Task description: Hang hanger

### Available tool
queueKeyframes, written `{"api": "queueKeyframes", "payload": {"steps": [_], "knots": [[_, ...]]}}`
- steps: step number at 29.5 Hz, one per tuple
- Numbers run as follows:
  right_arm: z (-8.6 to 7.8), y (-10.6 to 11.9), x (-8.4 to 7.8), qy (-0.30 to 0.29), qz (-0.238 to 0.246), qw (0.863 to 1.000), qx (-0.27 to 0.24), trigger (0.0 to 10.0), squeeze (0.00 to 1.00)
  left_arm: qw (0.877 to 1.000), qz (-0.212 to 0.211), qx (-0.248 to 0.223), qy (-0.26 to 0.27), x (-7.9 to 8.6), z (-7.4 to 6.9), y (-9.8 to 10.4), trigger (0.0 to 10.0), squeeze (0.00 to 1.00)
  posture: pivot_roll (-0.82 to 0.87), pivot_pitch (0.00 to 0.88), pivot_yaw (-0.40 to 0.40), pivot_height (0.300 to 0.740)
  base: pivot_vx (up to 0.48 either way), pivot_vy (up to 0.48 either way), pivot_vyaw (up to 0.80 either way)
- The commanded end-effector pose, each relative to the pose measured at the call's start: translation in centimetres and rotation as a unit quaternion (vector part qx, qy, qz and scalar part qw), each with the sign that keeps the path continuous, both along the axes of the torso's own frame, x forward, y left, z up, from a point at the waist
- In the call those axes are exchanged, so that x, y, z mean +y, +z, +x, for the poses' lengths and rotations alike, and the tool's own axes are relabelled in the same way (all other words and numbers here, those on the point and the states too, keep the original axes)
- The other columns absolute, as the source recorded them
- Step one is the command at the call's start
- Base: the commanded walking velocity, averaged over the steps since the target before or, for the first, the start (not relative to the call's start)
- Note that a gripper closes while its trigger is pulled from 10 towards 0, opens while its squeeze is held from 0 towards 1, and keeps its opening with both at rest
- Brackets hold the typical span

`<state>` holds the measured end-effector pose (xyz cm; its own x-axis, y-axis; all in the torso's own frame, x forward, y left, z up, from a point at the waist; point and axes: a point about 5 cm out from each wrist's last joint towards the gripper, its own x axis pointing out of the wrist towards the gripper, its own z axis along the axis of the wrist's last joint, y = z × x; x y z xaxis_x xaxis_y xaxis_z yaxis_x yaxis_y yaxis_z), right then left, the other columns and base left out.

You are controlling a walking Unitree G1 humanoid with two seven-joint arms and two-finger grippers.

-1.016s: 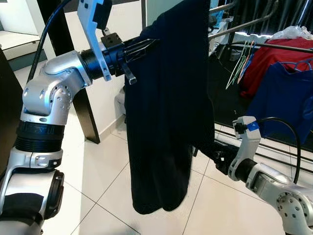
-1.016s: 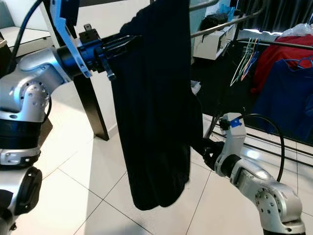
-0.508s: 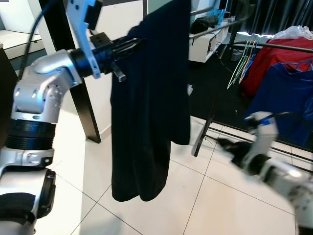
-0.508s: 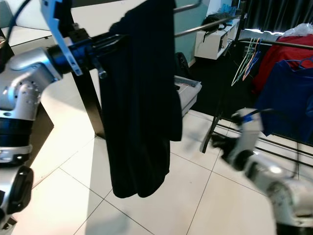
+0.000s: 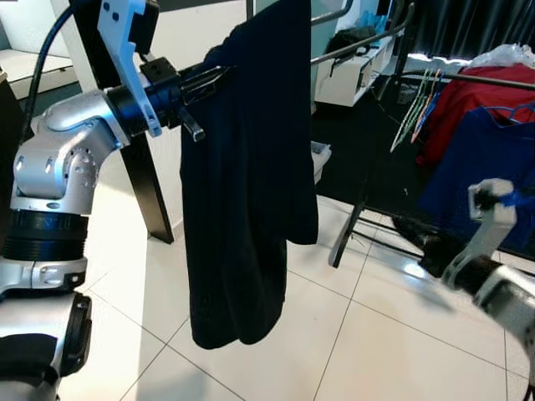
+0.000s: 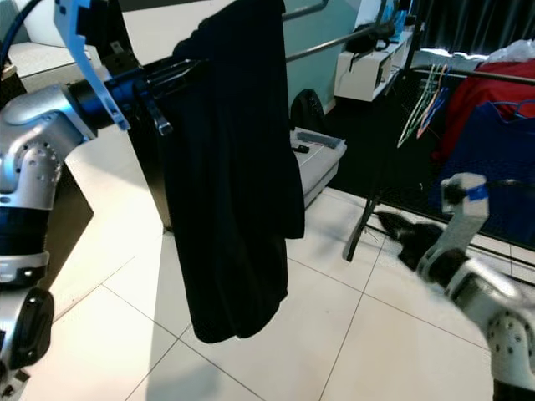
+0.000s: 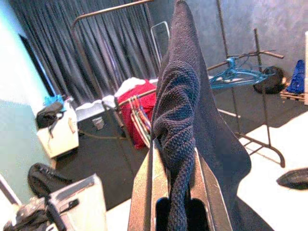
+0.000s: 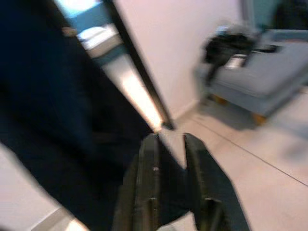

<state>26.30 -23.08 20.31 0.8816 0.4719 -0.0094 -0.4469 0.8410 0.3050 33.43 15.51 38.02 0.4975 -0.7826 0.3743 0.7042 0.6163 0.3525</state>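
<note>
Since the earlier frames, the right arm has drawn away from the hanging cloth toward the clothes rack, and the dark garment now hangs free of it.

Left eye view: left claw (image 5: 219, 77) held high, its black fingers clamped on a fold of the dark garment (image 5: 251, 192). Below and ahead of that claw the cloth hangs with its long axis vertical, hem pointing at the white tiled floor (image 5: 351, 351). Right claw (image 5: 430, 255) is low and blurred, well apart from the garment; whether its fingers are apart or together cannot be told here. Beyond it stands a clothes rack (image 5: 468, 77) bearing a red garment (image 5: 468, 104) and a blue garment (image 5: 481, 175), with thin pale hangers (image 5: 414, 104) beside them.

Right eye view: same scene, plus a grey box-like unit (image 6: 313, 163) on the floor behind the cloth.

Left wrist view: the fingers (image 7: 147, 192) grip a bunched ridge of coarse knitted fabric that runs straight out from between them. A blue hanger (image 7: 238, 77) on a rail and dark pleated curtains (image 7: 110, 53) lie beyond.

Right wrist view: two black fingers (image 8: 147, 187) stand slightly apart, holding nothing; the dark cloth lies off to one side, blurred.
</note>
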Motion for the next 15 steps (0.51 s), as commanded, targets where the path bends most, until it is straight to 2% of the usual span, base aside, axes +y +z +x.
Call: {"api": "queueKeyframes", "payload": {"steps": [1,5,7,9,12,15], "knots": [[-0.4,0.5,1.0,0.037,0.001,0.999,-0.03,10.0,1.0,0.999,-0.008,-0.031,-0.014,-0.2,-0.7,1.2,10.0,0.0,-0.09,0.0,0.015,0.74,0.0,0.0,0.0],[-1.2,0.0,2.1,0.082,-0.019,0.996,-0.035,10.0,1.0,0.999,-0.01,-0.031,-0.019,-0.3,-0.7,1.4,10.0,0.0,-0.09,0.0,0.017,0.74,0.0,0.0,0.0],[-2.0,0.0,2.9,0.128,-0.023,0.99,-0.045,10.0,1.0,0.999,-0.009,-0.032,-0.024,-0.4,-0.8,1.4,10.0,0.0,-0.08,0.0,0.018,0.74,0.0,0.0,0.0],[-2.2,0.0,3.0,0.138,-0.023,0.989,-0.049,10.0,1.0,0.999,-0.009,-0.032,-0.024,-0.4,-0.8,1.5,10.0,0.0,-0.08,0.0,0.018,0.74,0.0,0.0,0.0],[-2.2,0.0,2.4,0.127,-0.048,0.989,-0.062,10.0,1.0,0.999,-0.005,-0.035,-0.035,-0.8,-1.0,1.5,10.0,0.0,-0.08,0.0,0.019,0.74,0.0,0.0,0.0],[-2.6,0.7,1.8,0.138,-0.042,0.986,-0.08,10.0,1.0,0.998,-0.002,-0.037,-0.045,-1.3,-1.3,1.6,10.0,0.0,-0.08,0.0,0.019,0.74,0.0,0.0,0.0]]}}
